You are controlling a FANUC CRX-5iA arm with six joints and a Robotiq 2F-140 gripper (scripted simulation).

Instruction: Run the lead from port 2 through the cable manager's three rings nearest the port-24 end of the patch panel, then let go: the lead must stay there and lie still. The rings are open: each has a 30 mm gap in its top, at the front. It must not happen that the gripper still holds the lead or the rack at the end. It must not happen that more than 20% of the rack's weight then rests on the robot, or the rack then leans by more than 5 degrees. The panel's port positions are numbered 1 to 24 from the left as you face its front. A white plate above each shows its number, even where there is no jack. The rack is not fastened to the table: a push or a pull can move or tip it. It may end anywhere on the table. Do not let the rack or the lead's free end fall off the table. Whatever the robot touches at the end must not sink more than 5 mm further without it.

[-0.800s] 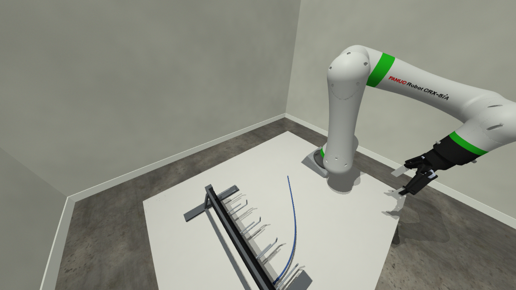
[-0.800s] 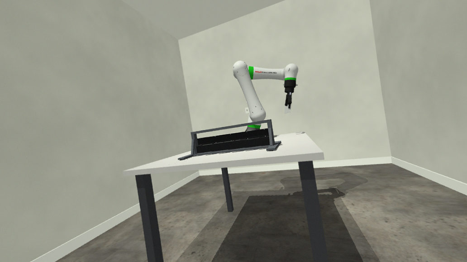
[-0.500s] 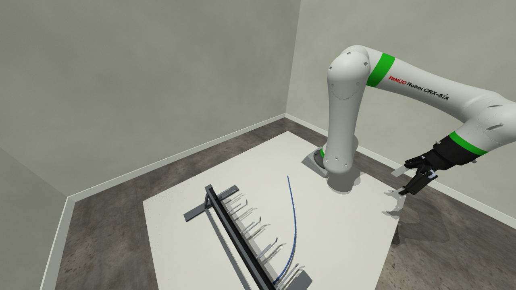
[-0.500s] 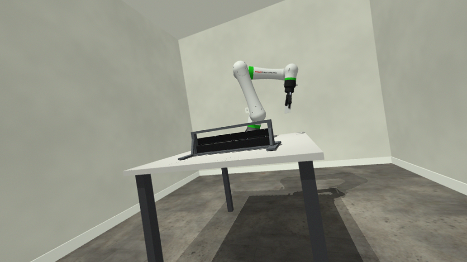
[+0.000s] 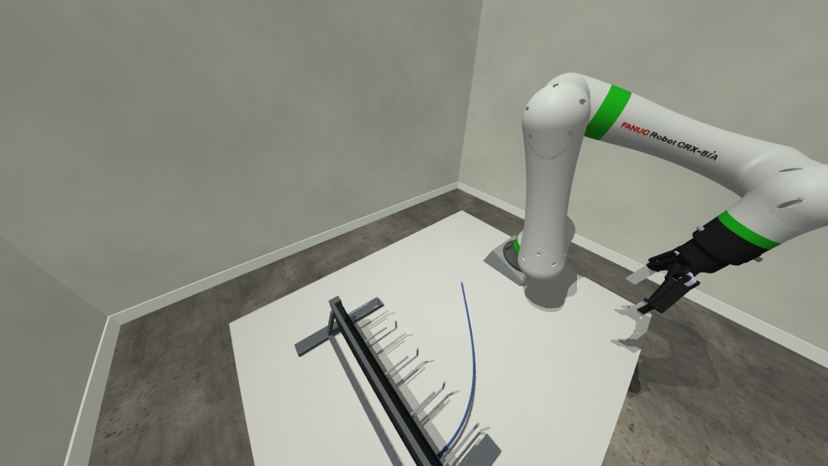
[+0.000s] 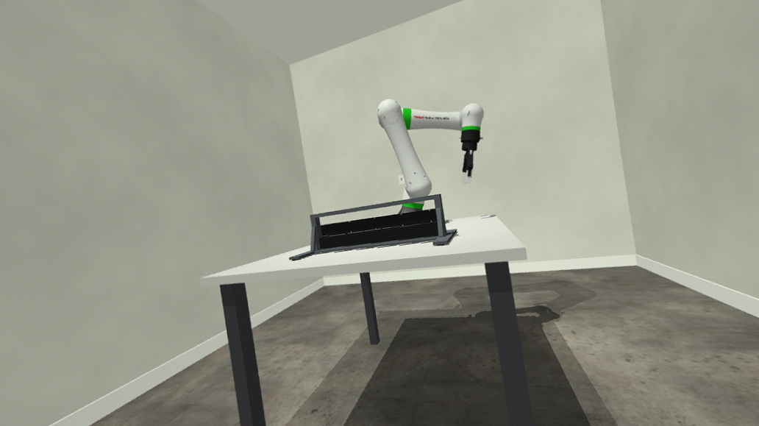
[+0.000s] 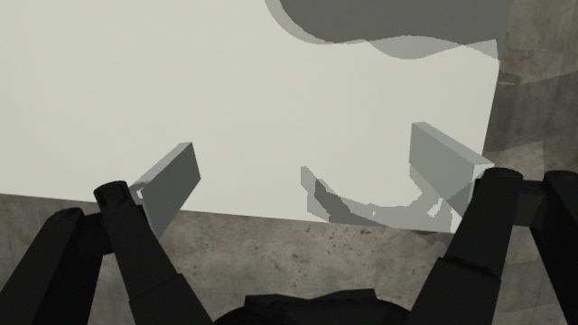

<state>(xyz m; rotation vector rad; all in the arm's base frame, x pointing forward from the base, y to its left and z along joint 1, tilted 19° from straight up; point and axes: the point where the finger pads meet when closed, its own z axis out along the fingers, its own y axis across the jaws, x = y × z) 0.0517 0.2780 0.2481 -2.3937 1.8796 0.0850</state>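
Note:
The dark rack (image 5: 370, 362) with the black patch panel stands on the white table, seen from behind in the exterior view (image 6: 379, 226). Several grey open rings (image 5: 405, 362) stick out from its front in a row. The blue lead (image 5: 469, 353) leaves the panel near the bottom end and curves along the table in front of the rings, outside them; its free end (image 5: 462, 283) lies near the robot base. My gripper (image 5: 641, 292) hangs open and empty high above the table's right corner, far from the lead. The wrist view shows both open fingers over the table edge.
The robot base (image 5: 541, 263) stands at the table's far side. The table's right edge and corner (image 5: 636, 342) lie just below the gripper, with the floor beyond. The rack's foot (image 5: 486, 449) sits near the front edge.

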